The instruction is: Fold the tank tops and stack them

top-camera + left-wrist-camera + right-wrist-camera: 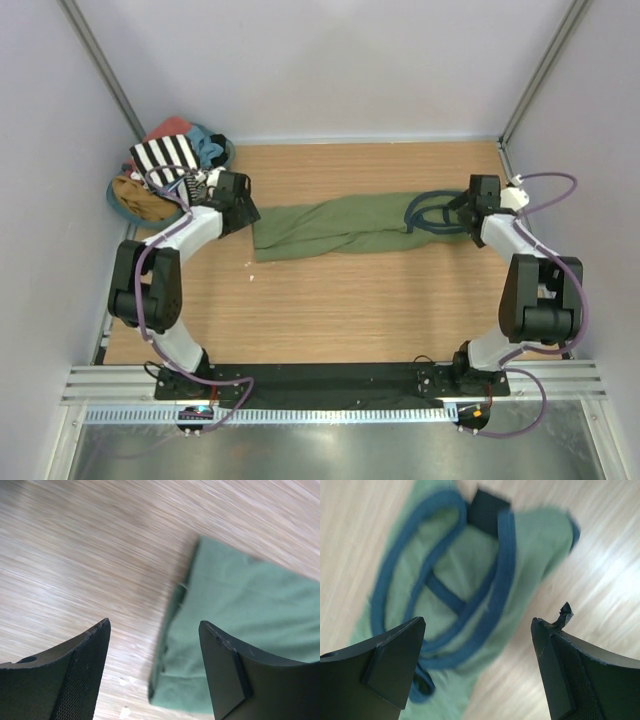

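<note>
Striped tank top (165, 153) sits in clothes pile (135, 195) just beyond left gripper (155, 627), unworked. Left jaws apart, clamping nothing; olive tank top (330, 225) hem lies under its right finger. Top is bunched lengthwise between tools, not yet fold-ready. Right gripper (479, 622) jaws wide apart above blue-trimmed straps (502, 555).

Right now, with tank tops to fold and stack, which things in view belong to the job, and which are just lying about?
Belong to the job:
olive green tank top
black-and-white striped tank top

Just lying about:
salmon-red garment
light blue garment
mustard-brown garment
</note>
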{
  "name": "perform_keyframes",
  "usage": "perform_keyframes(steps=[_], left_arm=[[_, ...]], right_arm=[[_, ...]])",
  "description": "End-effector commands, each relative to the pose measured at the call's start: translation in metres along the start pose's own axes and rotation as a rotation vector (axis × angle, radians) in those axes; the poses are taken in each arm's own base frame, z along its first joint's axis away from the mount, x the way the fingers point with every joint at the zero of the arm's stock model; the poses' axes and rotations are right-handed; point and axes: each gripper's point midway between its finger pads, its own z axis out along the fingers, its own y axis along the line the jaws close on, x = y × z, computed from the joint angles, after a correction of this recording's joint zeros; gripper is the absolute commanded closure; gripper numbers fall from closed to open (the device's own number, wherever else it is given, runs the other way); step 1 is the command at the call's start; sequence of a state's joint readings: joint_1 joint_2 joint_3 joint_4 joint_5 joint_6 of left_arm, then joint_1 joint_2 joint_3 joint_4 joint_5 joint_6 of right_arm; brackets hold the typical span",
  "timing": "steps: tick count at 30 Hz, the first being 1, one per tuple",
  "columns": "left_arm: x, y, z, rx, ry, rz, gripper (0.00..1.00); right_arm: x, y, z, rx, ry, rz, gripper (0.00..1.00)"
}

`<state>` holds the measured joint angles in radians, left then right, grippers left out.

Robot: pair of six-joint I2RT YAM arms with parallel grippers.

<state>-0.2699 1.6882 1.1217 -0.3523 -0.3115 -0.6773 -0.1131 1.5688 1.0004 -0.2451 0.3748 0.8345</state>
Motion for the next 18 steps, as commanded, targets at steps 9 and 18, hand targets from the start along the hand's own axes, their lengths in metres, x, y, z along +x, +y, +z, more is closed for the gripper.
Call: perform_keyframes(steps=[9, 18], left_arm=[[-0.017, -0.008, 0.03, 0.005, 0.026, -0.045, 0.27], [-0.004, -0.013, 0.062, -0.016, 0.079, -0.029, 0.35]], right_arm=[[0.058, -0.029, -0.034, -0.007, 0.077, 0.021, 0.06], [0.071, -0.019, -0.006, -0.017, 0.101, -0.014, 0.15]])
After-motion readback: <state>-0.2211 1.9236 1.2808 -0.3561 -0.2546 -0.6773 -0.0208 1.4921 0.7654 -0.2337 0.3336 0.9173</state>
